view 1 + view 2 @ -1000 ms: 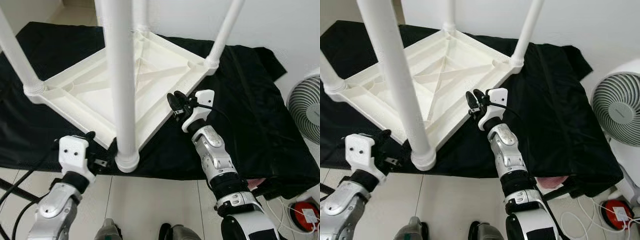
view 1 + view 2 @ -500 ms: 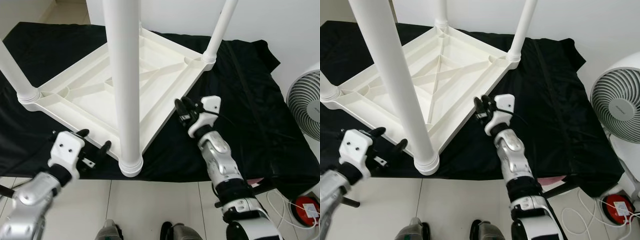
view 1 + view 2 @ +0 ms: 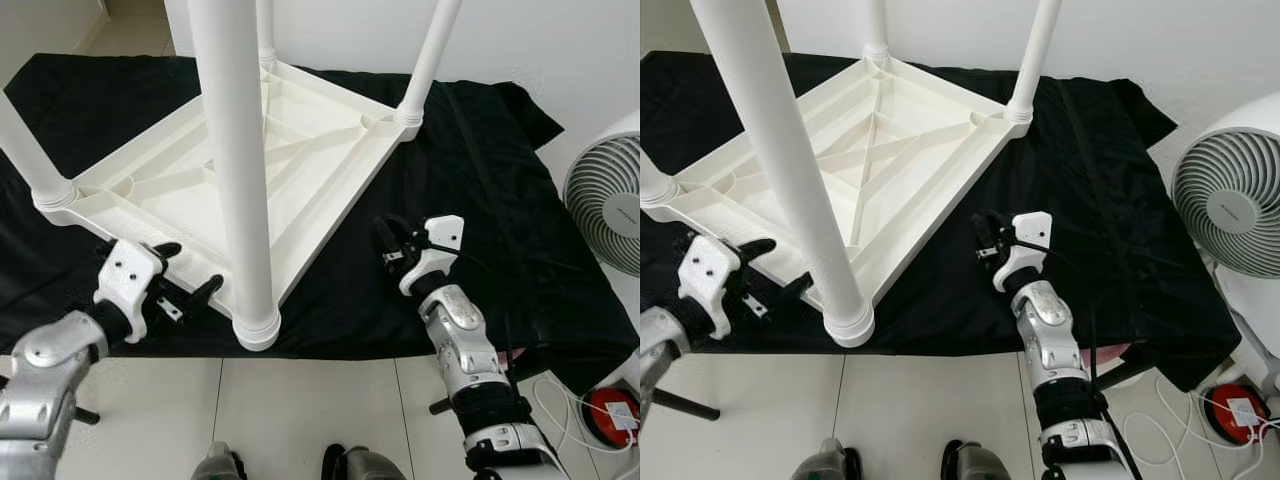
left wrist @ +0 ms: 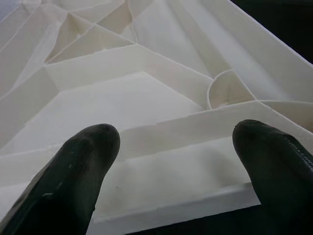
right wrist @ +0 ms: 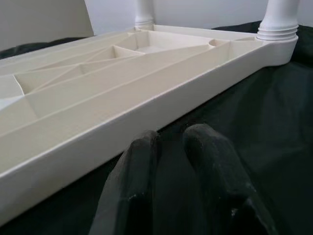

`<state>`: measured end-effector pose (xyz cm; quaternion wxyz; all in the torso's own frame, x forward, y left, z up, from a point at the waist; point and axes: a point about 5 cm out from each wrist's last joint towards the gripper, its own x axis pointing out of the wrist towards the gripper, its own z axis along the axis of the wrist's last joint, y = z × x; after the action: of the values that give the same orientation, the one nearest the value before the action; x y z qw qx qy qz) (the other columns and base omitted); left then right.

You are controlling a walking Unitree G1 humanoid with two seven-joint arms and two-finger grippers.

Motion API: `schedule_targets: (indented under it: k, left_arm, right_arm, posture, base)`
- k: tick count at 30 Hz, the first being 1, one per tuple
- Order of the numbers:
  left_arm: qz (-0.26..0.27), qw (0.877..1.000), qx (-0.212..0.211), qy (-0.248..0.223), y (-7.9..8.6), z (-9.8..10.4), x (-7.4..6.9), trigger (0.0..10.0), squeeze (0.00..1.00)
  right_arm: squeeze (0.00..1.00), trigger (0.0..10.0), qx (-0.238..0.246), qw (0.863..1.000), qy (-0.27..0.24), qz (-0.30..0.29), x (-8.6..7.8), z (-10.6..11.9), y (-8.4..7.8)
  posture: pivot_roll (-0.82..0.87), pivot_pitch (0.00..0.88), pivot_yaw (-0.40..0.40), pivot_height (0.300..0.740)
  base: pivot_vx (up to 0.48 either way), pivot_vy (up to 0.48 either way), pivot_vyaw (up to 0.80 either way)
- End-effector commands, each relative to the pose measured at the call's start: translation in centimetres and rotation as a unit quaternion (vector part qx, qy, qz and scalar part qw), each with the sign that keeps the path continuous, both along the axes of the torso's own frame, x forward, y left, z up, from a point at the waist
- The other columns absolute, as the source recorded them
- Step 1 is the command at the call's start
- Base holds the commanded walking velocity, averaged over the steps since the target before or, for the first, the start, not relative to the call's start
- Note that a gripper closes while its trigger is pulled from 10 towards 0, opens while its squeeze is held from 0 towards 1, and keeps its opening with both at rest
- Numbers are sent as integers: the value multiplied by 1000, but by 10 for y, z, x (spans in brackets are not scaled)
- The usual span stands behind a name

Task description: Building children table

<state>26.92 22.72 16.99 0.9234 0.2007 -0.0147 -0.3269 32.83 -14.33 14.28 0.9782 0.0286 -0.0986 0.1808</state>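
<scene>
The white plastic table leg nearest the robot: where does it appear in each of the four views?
Left eye view: nearest white plastic table leg stands left of centre, screwed into the upturned white tabletop.
Right eye view: further left, beside the open left tool.
Left wrist view: not in it.
Right wrist view: not in it.
Shared landmark: the tabletop's ribbed underside.

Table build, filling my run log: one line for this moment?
table: upside down on black cloth | left end effector: open at rim | right end effector: shut, beside rim

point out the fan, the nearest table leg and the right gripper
fan (image 3: 1230,205): right eye view, on its round grille
nearest table leg (image 3: 236,170): left eye view, mid shaft
right gripper (image 3: 385,238): left eye view, between its fingertips
</scene>
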Motion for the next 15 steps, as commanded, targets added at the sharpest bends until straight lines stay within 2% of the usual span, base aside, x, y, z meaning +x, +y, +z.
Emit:
schedule_targets:
  k: [1,3,4,9,10,15]
  left_arm:
    - [-39,999,9,18,-3,-4,-1,10000,1000]
    - [-56,998,13,26,-2,-3,-1,10000,976]
    - [-69,997,18,40,3,0,0,10000,0]
    - [-100,991,36,83,17,5,-3,10000,0]
    - [-125,985,49,109,19,3,-7,10000,0]
    - [-166,974,90,128,14,-6,-14,10000,0]
  right_arm:
    - [0,10000,-5,1000,4,-6,-2,-1,-5]
    - [0,10000,-6,1000,3,-7,-2,-1,-6]
    - [0,10000,-7,1000,3,-8,-2,0,-7]
    - [0,10000,-8,1000,1,-12,-2,1,-10]
    - [0,10000,-8,1000,1,-14,-2,1,-10]
    - [0,10000,-8,1000,1,-15,-2,2,-9]
  posture:
    - [28,152,-19,740]
    - [28,152,-19,740]
    - [20,155,-16,740]
    - [20,155,-16,740]
    - [21,153,-10,740]
    - [19,152,-7,740]
  base:
    - [0,0,0]
    - [0,0,0]
    - [0,0,0]
    - [0,0,0]
    - [0,0,0]
    - [0,0,0]
